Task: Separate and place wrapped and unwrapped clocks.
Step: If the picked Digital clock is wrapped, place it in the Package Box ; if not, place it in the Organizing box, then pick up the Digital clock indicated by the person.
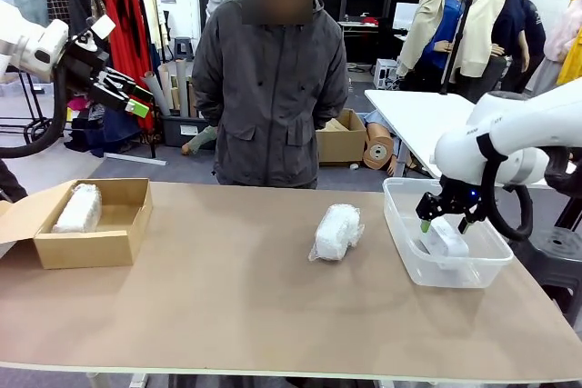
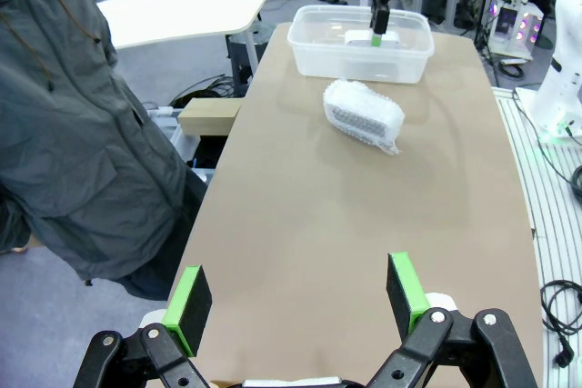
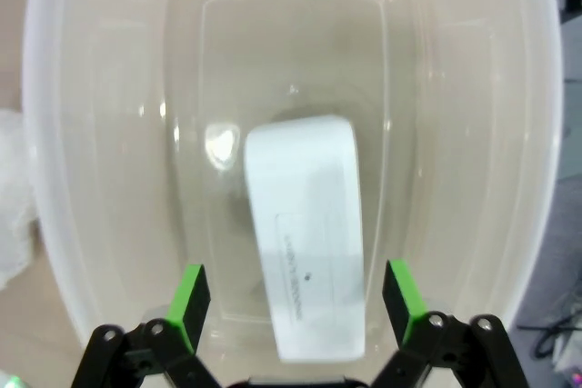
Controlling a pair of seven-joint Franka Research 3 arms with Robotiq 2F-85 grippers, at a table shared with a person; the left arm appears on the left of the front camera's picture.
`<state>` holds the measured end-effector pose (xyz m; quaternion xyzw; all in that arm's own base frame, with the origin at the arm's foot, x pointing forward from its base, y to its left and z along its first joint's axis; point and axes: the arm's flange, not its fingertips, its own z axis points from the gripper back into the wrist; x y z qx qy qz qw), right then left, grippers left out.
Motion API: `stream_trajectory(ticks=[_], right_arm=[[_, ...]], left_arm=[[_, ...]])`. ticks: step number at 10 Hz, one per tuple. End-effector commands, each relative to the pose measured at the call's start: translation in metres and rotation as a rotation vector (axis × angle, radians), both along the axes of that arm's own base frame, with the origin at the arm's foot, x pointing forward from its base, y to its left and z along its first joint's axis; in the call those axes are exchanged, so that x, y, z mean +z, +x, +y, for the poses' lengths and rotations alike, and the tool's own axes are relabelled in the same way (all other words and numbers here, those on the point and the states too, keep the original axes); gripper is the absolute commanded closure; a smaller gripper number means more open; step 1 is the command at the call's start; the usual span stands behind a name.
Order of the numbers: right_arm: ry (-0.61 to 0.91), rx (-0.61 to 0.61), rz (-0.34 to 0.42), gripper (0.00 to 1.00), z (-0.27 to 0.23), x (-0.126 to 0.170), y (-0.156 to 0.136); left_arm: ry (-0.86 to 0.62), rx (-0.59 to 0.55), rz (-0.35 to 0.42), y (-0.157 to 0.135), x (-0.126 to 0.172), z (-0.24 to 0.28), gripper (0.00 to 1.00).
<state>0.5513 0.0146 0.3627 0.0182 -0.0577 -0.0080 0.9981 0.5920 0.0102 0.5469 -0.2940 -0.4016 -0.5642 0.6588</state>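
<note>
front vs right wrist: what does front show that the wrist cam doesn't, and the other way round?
Front: a cardboard box holding a wrapped clock, the raised left hand, a person behind the table. Right wrist: faint print on the bare clock. Both: the clear tub with the bare clock lying in it, right hand open above.

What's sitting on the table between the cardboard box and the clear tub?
One wrapped clock, lying alone on the table, nearer the tub than the box. The front view shows it.
</note>
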Motion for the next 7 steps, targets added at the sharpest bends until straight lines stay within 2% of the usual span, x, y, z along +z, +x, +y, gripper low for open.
stream_trajectory(ticks=[1,3,4,7], right_arm=[[-0.001,0.084,0.07,0.0,0.008,0.028,0.002],[-0.012,0.109,0.06,0.0,0.01,0.043,0.001],[0.0,0.049,0.062,0.0,0.012,0.027,-0.002],[0.0,0.049,0.062,0.0,0.012,0.027,-0.002]], left_arm=[[-0.013,0.004,-0.004,0.0,0.001,-0.001,0.0],[-0.013,0.004,-0.004,0.0,0.001,-0.001,0.0],[-0.013,0.004,-0.004,0.0,0.001,-0.001,0.0],[-0.013,0.004,-0.004,0.0,0.001,-0.001,0.0]])
